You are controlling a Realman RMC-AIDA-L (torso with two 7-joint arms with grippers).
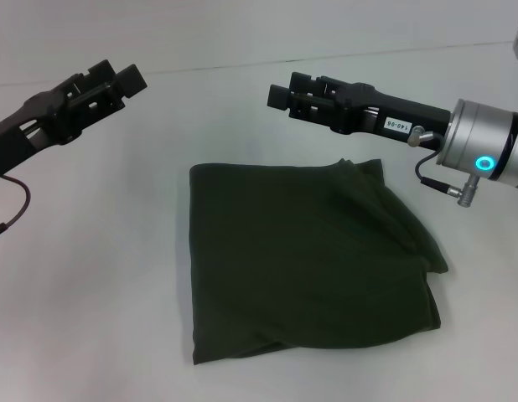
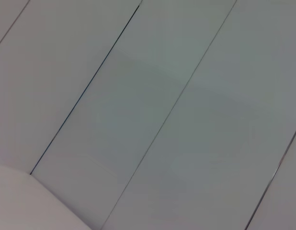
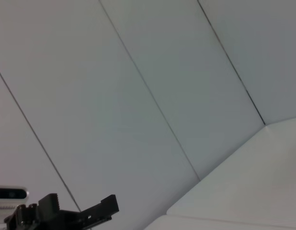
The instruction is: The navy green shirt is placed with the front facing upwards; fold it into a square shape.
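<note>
White matte table (image 1: pixel 100 318) filled the near and middle scene, its far edge a thin line across the head view. Behind it stood a pale grey panelled wall (image 2: pixel 153 110) with thin dark seams between the panels. Lighting was soft and even, shadows faint.

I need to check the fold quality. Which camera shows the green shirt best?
The head view: the navy green shirt lies folded into a rough square on the table, its right edge uneven. Both wrist views show mostly wall panels and none of the shirt.
</note>
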